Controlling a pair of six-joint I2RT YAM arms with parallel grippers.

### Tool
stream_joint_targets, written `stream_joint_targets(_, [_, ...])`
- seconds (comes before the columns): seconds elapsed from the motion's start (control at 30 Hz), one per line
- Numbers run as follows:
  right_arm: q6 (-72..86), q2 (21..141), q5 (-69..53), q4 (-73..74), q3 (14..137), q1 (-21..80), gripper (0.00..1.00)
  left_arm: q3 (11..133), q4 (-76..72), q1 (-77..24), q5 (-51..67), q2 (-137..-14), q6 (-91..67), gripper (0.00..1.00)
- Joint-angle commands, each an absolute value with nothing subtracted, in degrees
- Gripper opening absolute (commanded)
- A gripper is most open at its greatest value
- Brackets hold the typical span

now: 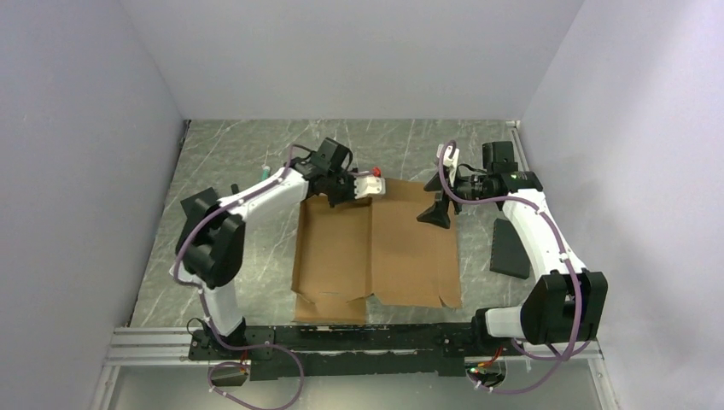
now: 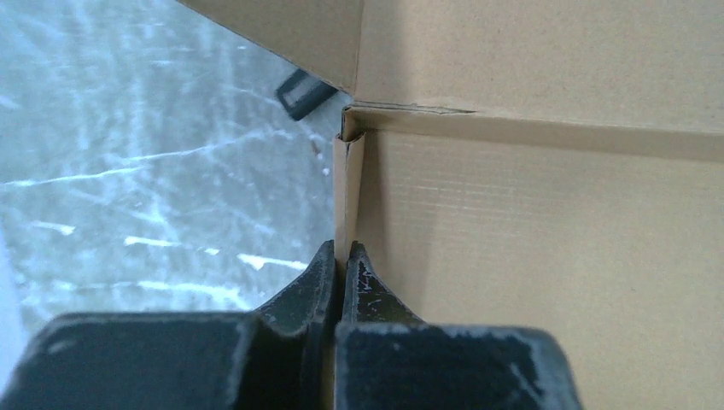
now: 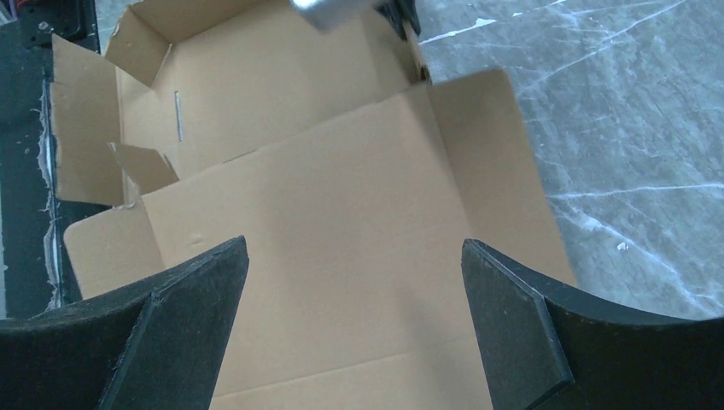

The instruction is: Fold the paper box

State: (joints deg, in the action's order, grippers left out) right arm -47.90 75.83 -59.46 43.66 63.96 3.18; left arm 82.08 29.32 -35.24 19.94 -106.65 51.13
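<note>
Since the paper box (image 1: pixel 376 248) looks light and stiff, a thin edge is best to grab; the left gripper (image 2: pixel 343 260) pinches one; the right gripper (image 3: pixel 354 248) gapes, empty.

Paper box (image 1: pixel 376 252) lies mid-worktop (image 1: pixel 230 162), between the arms. Pad (image 1: pixel 509 249) lies right of it, apart. Left hand (image 1: pixel 343 192) at its far edge, near the middle; right hand (image 1: pixel 435 213) over its far-right edge.

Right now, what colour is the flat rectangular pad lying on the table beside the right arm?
Black. The pad shows best in the top external view.
</note>
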Motion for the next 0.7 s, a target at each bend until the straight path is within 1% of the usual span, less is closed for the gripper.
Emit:
stream_joint_targets(0.0, [-51.8,73.1,-63.5,47.1,67.7,2.3,0.99,79.0,23.5,-33.5,17.3,-98.2,41.4,0.00])
stream_joint_targets(0.1, [-51.6,72.2,-63.7,47.4,68.2,1.9,0.99,77.6,22.4,-31.4,14.2,-95.4,32.5,0.00])
stream_joint_targets(0.3, [-51.1,71.4,-64.2,47.1,68.0,1.4,0.99,77.1,24.5,-28.5,0.9,-92.3,15.4,0.00])
stream_joint_targets(0.43, [-49.8,71.5,-63.9,45.7,67.3,1.4,0.99,73.9,25.4,-27.0,0.2,-89.1,5.3,0.00])
stream_joint_targets(0.57, [-46.9,71.9,-63.6,42.9,66.2,1.4,0.99,68.4,23.7,-26.5,-4.7,-84.2,-4.4,0.00])
stream_joint_targets(0.67, [-45.9,72.3,-64.0,42.0,65.5,1.5,0.99,65.7,24.9,-26.5,-9.0,-82.5,-8.2,0.00])
